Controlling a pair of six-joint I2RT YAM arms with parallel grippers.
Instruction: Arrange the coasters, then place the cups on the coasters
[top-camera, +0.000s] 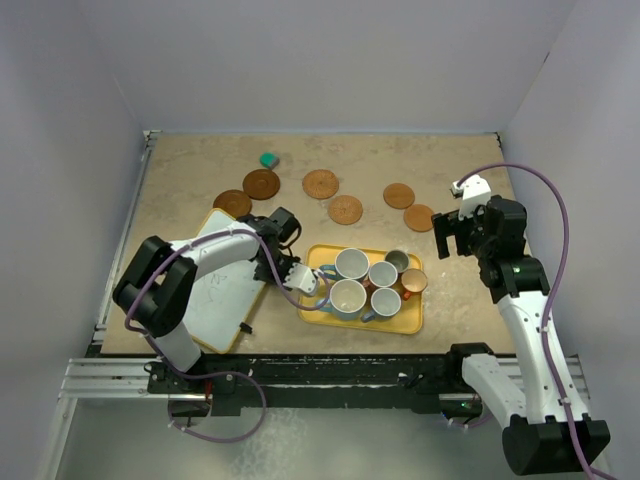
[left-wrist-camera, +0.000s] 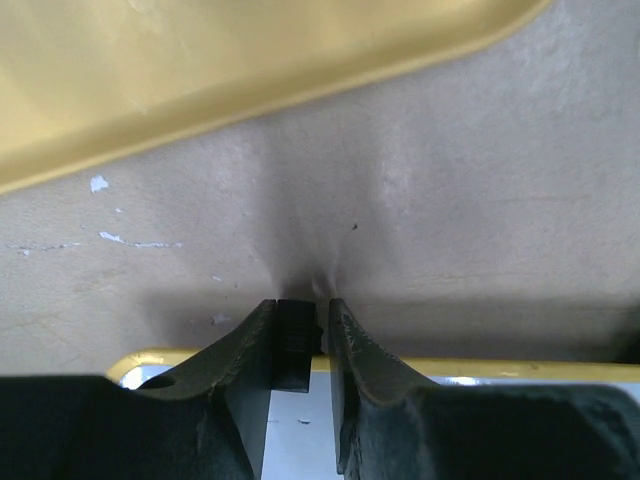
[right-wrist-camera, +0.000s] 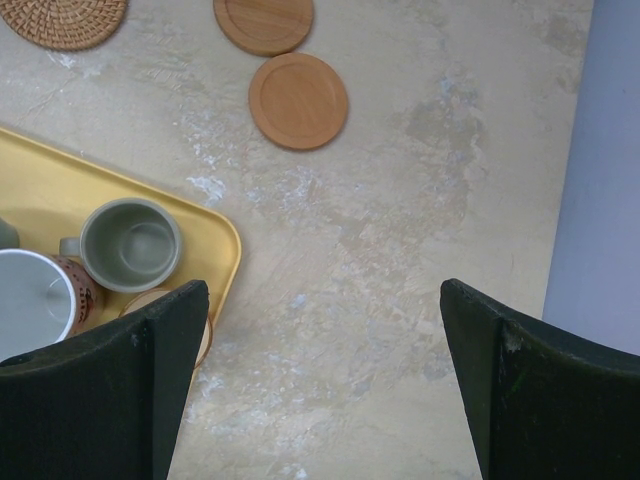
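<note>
From where I stand, the six coasters (top-camera: 320, 183) lie in a loose row running left to right across the upper middle of the overhead view. All six cups (top-camera: 351, 264) sit bunched on the yellow tray (top-camera: 320, 318) just below that row, none on a coaster yet.

The left gripper (top-camera: 308, 283) is down low at the whiteboard's right edge, a short gap away from the tray and the big blue cups (top-camera: 347, 297). In its own camera the jaws stand almost together with only a thin slit between them, and whether they pinch anything I cannot tell.

The right gripper (top-camera: 450, 232) hangs at the right of the frame, jaws spread wide and empty. In its wrist view the small grey cup (right-wrist-camera: 130, 245) sits in the tray's corner at the left, with three coasters in the upper part of the frame.

So the big cups lie just right of the left gripper, and the small ones are nearer the right gripper — I'd judge each arm is best placed for its own side of the tray.
</note>
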